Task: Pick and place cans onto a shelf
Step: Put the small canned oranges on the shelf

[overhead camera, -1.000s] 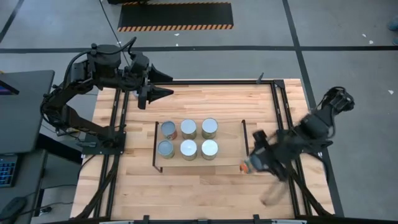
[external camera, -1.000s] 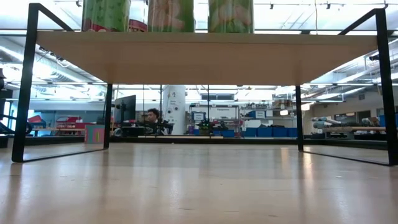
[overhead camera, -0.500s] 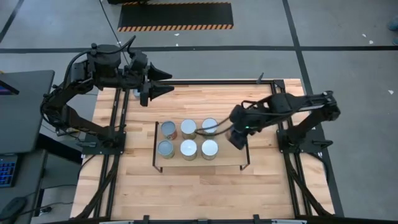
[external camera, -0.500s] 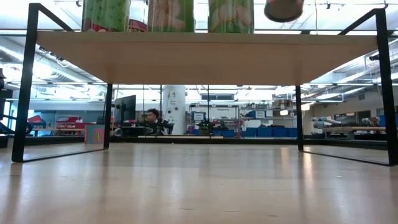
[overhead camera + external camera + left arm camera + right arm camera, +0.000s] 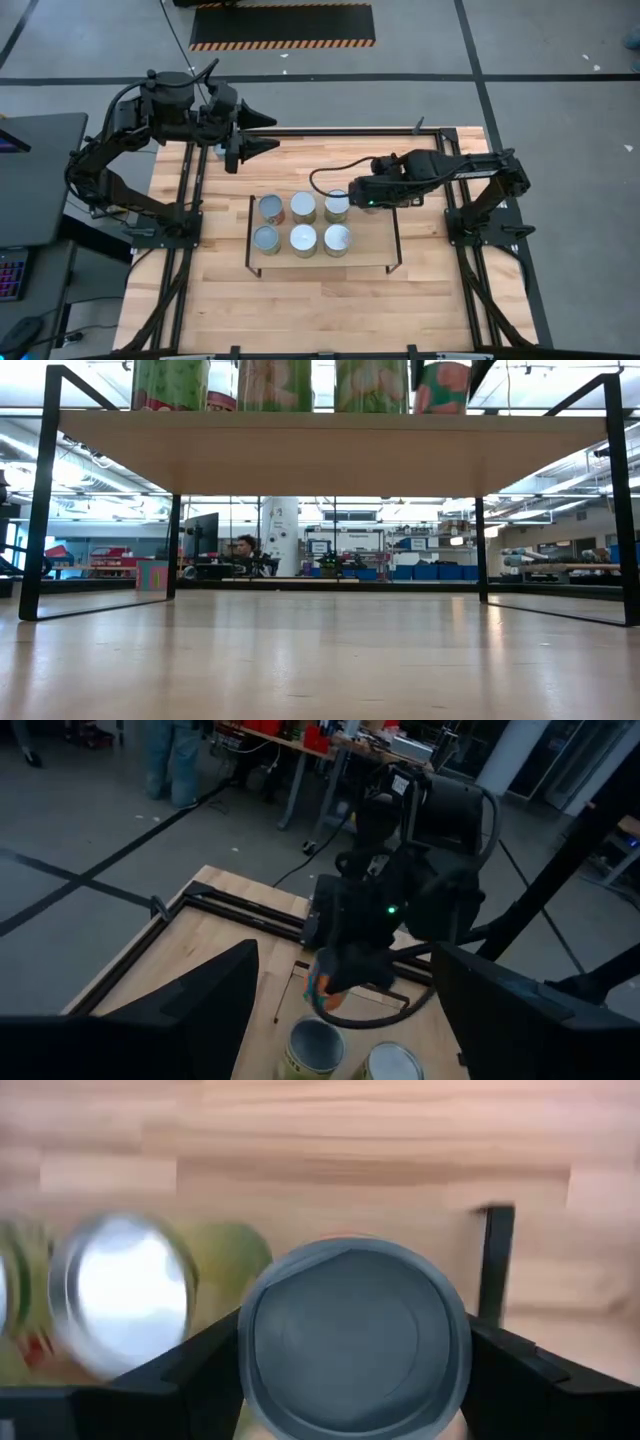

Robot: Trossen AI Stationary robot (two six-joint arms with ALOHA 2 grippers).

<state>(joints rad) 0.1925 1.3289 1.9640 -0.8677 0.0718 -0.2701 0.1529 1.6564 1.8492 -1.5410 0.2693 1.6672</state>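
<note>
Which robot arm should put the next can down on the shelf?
The right one, probably. The right gripper already holds a can over the shelf, beside the six cans standing there. The left gripper is empty and open, off past the shelf by the table's far edge.

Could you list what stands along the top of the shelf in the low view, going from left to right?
Green can → pale green can → green can → teal-and-pink can held in the right hand, all on the shelf.
</note>
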